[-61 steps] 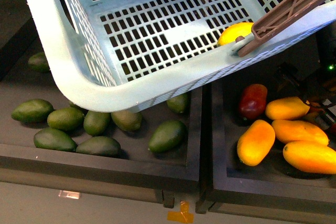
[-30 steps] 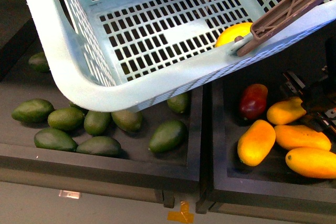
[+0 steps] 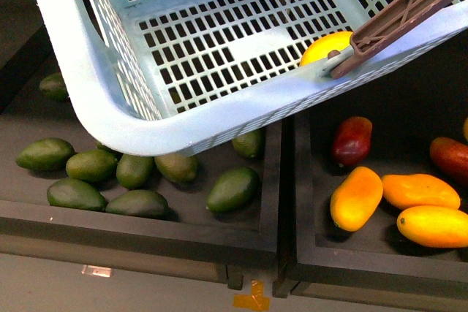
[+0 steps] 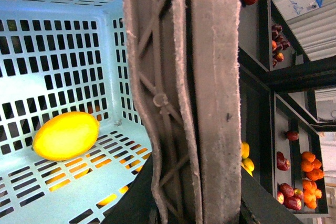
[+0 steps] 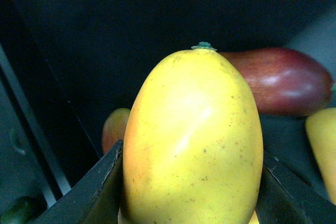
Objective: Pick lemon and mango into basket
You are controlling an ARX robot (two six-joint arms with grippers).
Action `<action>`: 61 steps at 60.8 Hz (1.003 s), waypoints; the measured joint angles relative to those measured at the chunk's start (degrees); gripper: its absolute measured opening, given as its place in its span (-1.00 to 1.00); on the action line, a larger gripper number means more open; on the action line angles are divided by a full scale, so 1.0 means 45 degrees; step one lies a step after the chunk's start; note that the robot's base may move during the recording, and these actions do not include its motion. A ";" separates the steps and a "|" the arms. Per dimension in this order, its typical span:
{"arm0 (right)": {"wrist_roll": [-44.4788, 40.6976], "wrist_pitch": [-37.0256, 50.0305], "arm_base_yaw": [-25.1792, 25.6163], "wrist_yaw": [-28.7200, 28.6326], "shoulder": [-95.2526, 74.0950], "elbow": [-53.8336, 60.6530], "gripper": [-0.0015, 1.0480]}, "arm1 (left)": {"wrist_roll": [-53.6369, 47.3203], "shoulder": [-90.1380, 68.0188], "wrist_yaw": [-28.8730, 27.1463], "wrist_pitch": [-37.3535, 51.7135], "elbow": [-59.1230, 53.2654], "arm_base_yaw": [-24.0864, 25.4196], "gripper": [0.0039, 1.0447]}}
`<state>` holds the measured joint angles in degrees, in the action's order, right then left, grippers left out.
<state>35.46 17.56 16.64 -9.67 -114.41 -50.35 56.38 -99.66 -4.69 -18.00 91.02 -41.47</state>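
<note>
Teal plastic lattice fills most of the front view: the basket (image 3: 95, 85) hangs tilted over the fruit trays, its rounded near corner dipping lowest and its slotted floor facing the camera. Its brown handle (image 3: 409, 5) slants up from the rim. In the left wrist view that handle runs between two dark fingers, so the left end effector (image 4: 194, 203) is closed on the handle.

Below sit two black trays side by side. The left tray (image 3: 146, 231) carries dark green fruits (image 3: 232, 189). The right tray (image 3: 365, 268) carries loose mangoes (image 3: 356, 198) and dark red fruits (image 3: 352, 140). Grey floor shows in front, with an orange tape mark (image 3: 252, 301). Past the basket, dark shelving (image 4: 262, 77) holds more red and orange fruit.

The right end effector (image 5: 191, 203) grips the mango (image 5: 191, 140), one black finger (image 5: 100, 192) pressed to each flank. The mango's long axis runs straight out from the wrist. Its stem end, with a small green nub, points away. Its skin is smooth yellow, flushed orange along one side and finely speckled.

The lemon (image 3: 327, 45) lies on its side on the basket floor, in the corner just beside the handle's pivot. It is plump, bright yellow and glossy, with its long axis across the slots.
</note>
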 joint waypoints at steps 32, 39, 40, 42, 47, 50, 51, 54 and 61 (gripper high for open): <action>-0.1457 -0.2317 0.1268 -0.2293 0.9136 0.2375 0.09 | 0.0000 0.0000 0.0005 0.0000 0.0000 0.0000 -0.65; -0.1112 -0.2671 0.0889 -0.2317 1.0593 0.2084 0.09 | -0.0005 0.0000 -0.0010 0.0000 0.0000 0.0000 -0.65; -0.1059 -0.2676 0.0763 -0.2273 1.0822 0.2030 0.09 | -0.0005 0.0000 -0.0015 0.0000 0.0000 0.0000 -0.65; -0.0971 -0.2667 0.0539 -0.2166 1.1118 0.1953 0.09 | -0.0005 0.0000 -0.0019 0.0000 0.0000 0.0000 -0.65; -0.0933 -0.2361 -0.0223 -0.1481 1.1550 0.1841 0.09 | 0.0000 0.0000 -0.0010 0.0000 0.0000 0.0000 -0.65; -0.0860 -0.2064 -0.0889 -0.1035 1.1584 0.1749 0.09 | 0.0000 0.0000 0.0000 0.0000 0.0000 0.0000 -0.65; -0.0860 -0.2006 -0.1039 -0.0942 1.1579 0.1729 0.09 | 0.0000 0.0000 0.0000 0.0000 0.0000 0.0000 -0.65; -0.0894 -0.1715 -0.1807 -0.0398 1.1424 0.1642 0.09 | 0.0000 0.0000 -0.0005 0.0000 0.0000 0.0000 -0.65; -0.0957 -0.1287 -0.3463 0.0597 1.0773 0.1375 0.09 | 0.0000 0.0000 -0.0010 0.0000 0.0000 0.0000 -0.65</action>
<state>31.16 11.77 1.06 -6.98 -65.93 -44.16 56.38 -99.66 -4.73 -18.00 91.02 -41.47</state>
